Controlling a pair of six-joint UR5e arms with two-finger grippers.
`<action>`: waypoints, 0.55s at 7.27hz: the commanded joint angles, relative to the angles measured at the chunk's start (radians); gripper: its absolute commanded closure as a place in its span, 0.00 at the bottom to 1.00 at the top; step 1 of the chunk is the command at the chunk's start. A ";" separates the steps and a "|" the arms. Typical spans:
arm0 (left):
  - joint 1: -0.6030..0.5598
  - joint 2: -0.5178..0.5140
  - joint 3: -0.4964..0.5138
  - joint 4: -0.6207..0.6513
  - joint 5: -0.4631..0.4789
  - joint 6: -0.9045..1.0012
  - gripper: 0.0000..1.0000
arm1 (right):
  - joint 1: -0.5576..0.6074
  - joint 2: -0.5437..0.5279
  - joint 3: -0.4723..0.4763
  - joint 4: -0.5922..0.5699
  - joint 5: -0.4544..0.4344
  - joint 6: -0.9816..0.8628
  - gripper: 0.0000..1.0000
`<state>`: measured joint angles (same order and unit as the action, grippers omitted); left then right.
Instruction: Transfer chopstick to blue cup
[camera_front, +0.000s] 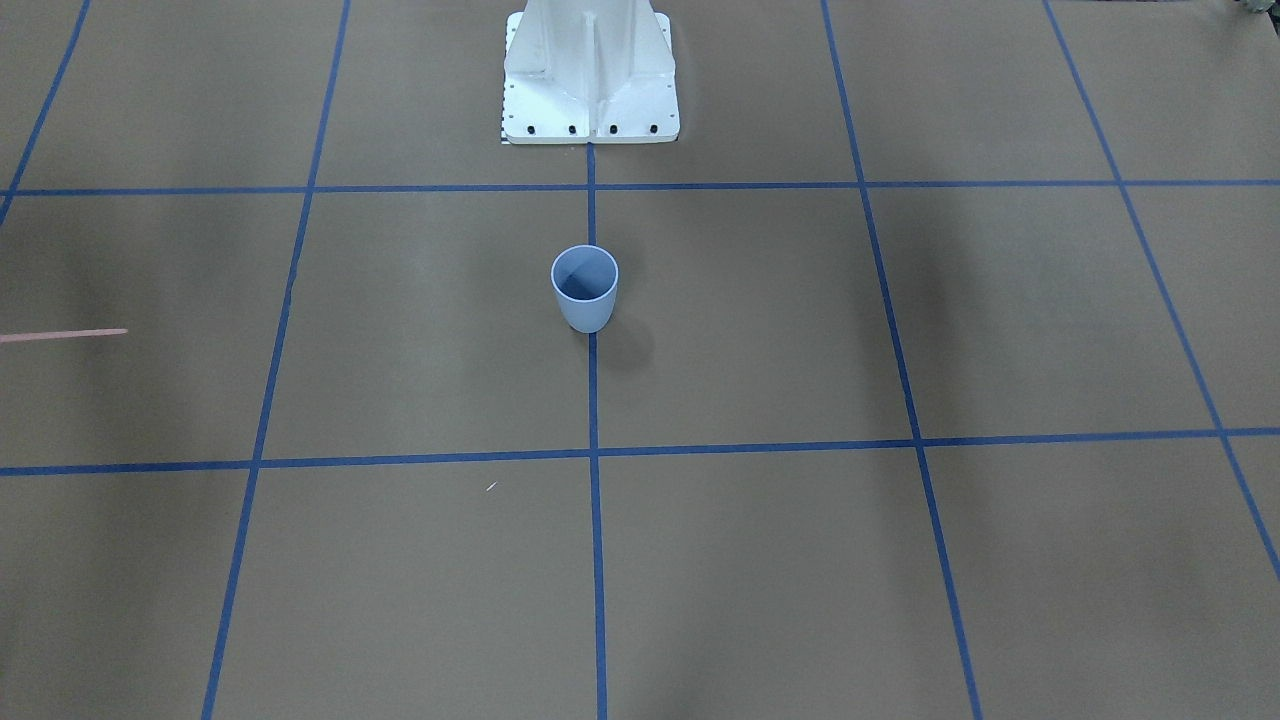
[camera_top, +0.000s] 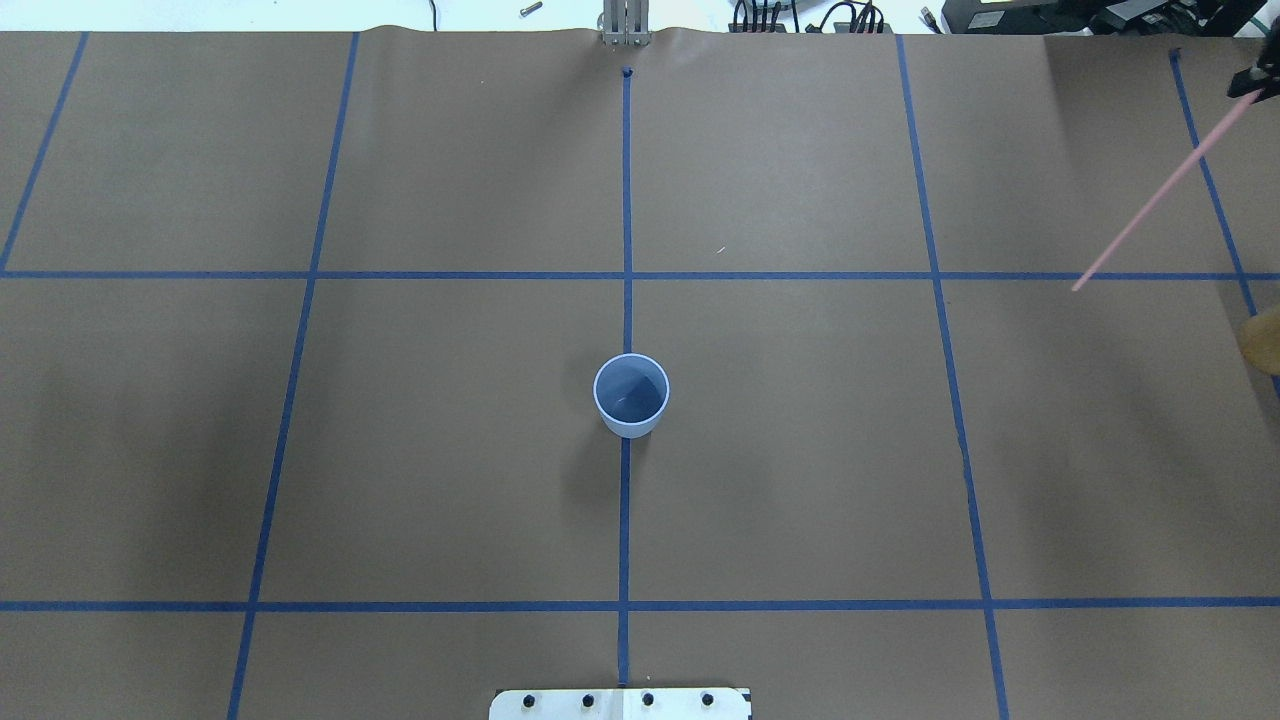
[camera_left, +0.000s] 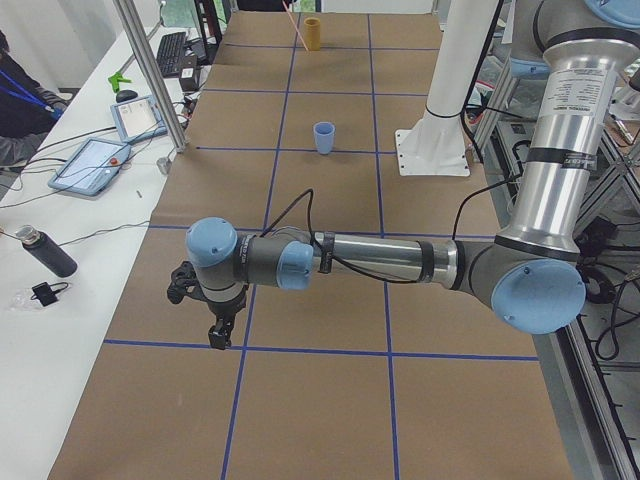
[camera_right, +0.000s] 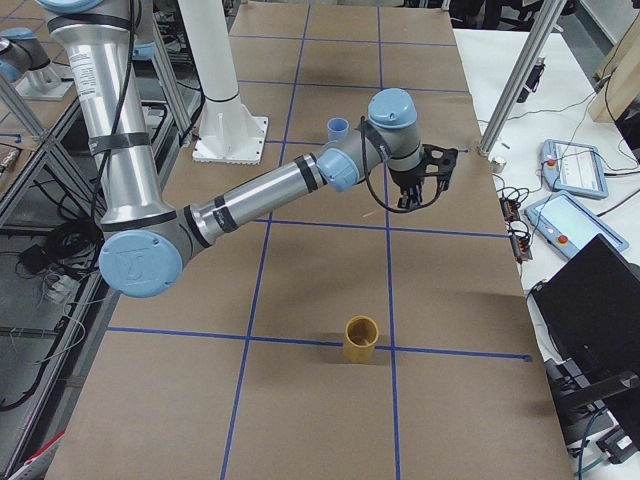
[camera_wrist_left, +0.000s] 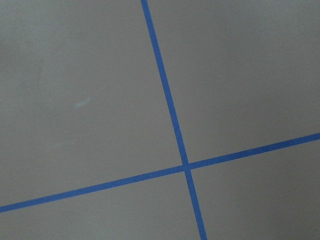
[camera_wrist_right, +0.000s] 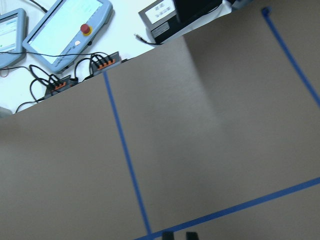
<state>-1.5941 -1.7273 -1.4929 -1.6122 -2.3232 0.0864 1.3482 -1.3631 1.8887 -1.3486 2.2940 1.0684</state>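
Note:
The blue cup stands upright and empty on the centre tape line, also in the front view. The pale pink chopstick slants across the far right of the table, and its outer end shows at the front view's left edge. My right gripper is at the overhead view's right edge, shut on the stick's upper end, far from the cup. In the right side view this gripper hovers over the table. My left gripper points down over bare paper, far from the cup; I cannot tell whether it is open.
A yellow-brown cup stands near the table's right end, also at the overhead view's right edge. The robot's white base is behind the blue cup. Tablets and cables lie past the table's far edge.

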 joint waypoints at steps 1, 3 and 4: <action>-0.009 0.020 -0.038 0.000 -0.002 -0.060 0.01 | -0.169 0.118 0.070 -0.076 -0.056 0.323 1.00; -0.009 0.025 -0.040 -0.001 -0.004 -0.063 0.01 | -0.315 0.314 0.185 -0.463 -0.219 0.378 1.00; -0.009 0.025 -0.038 -0.002 -0.004 -0.063 0.01 | -0.405 0.361 0.204 -0.519 -0.310 0.483 1.00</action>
<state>-1.6029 -1.7044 -1.5309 -1.6132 -2.3265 0.0249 1.0532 -1.0860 2.0486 -1.7311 2.0962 1.4510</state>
